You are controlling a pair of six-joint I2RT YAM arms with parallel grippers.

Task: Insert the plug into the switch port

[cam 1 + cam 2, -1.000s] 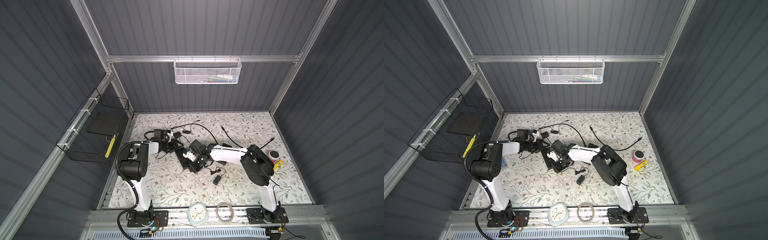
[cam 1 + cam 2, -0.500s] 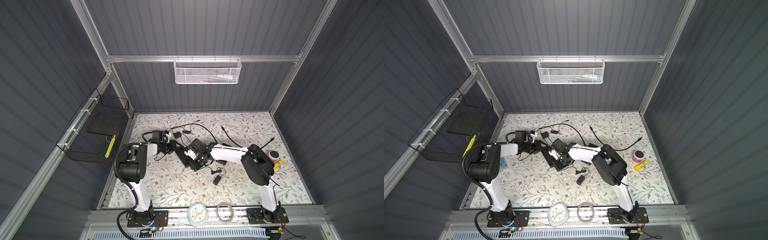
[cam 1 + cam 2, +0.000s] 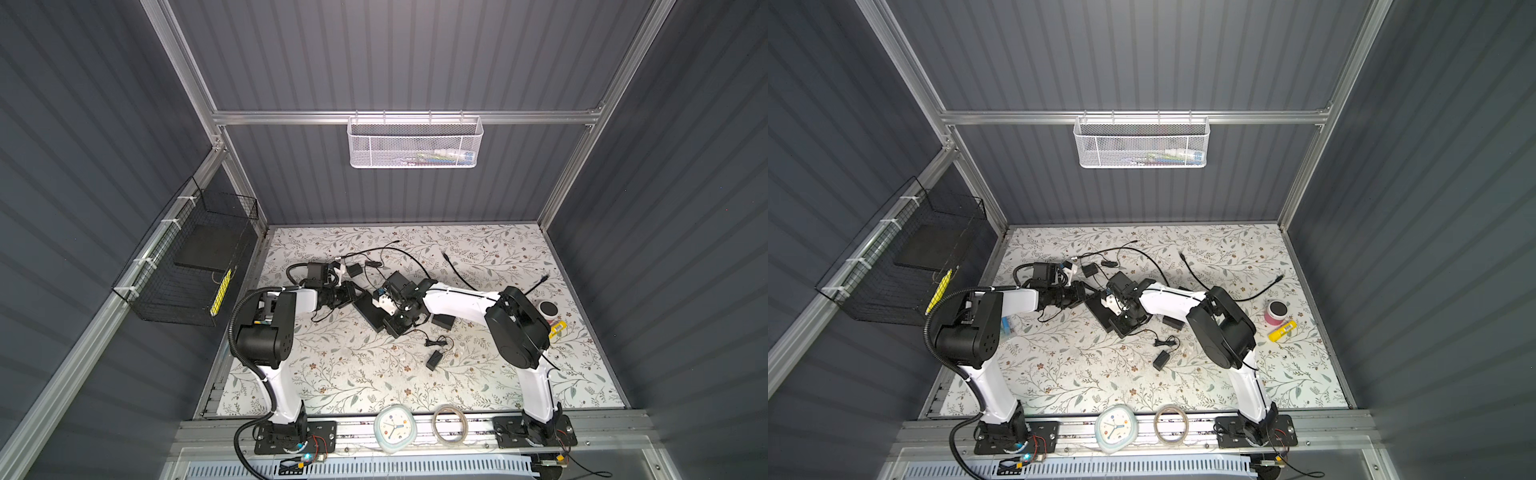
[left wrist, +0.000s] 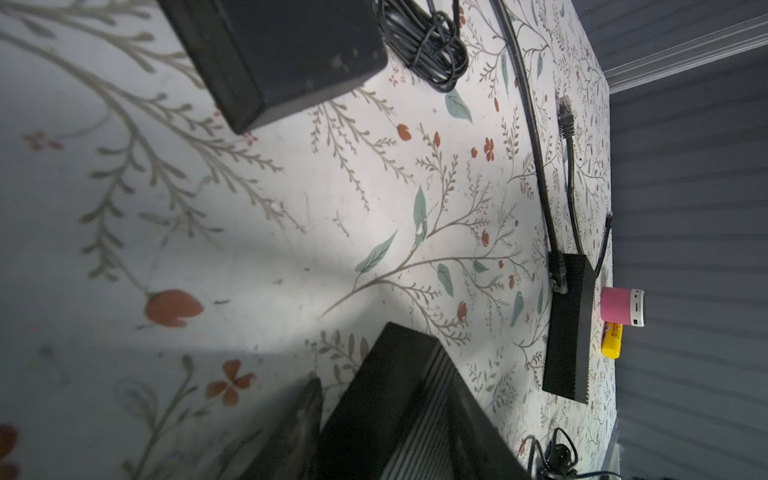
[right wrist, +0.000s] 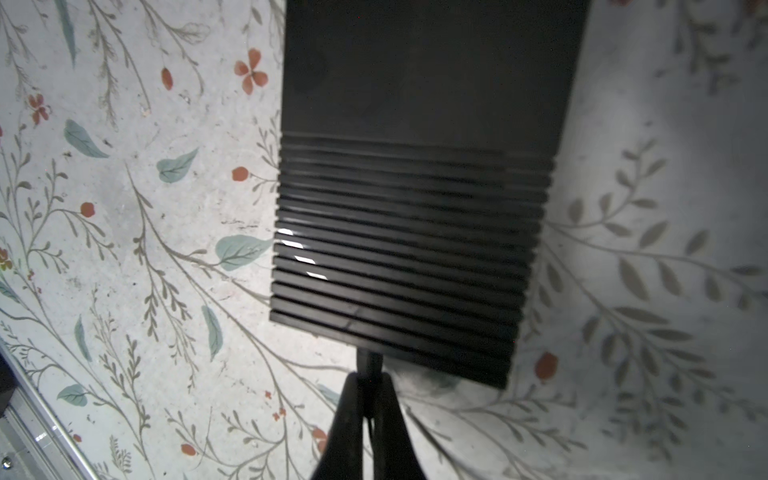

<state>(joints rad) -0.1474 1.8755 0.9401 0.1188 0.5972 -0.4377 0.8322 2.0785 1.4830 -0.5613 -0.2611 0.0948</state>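
The switch box, flat, black and ribbed (image 3: 368, 313) (image 3: 1100, 313) (image 5: 415, 187), lies slantwise on the floral table mid-scene. My right gripper (image 5: 368, 380) (image 3: 401, 326) is shut on the small black plug (image 5: 369, 363), whose tip meets the box's near ribbed edge. The switch port itself is hidden behind the plug and that edge. My left gripper (image 3: 353, 297) (image 3: 1081, 296) is at the box's far-left end. In the left wrist view the box (image 4: 399, 395) fills the jaws, with one finger (image 4: 307, 415) against its side and the other hidden.
A second black adapter (image 4: 567, 328) with cables plugged in lies beyond, near a pink speaker (image 4: 621, 307) and a yellow tube (image 3: 557, 328). Another black brick (image 4: 282, 54), a small adapter (image 3: 433, 359) and loose cables surround the box. A clock (image 3: 394, 428) and tape ring (image 3: 450, 424) sit at the front rail.
The left arm has shifted slightly near the box's end. The right gripper, plug and box have shifted a little too.
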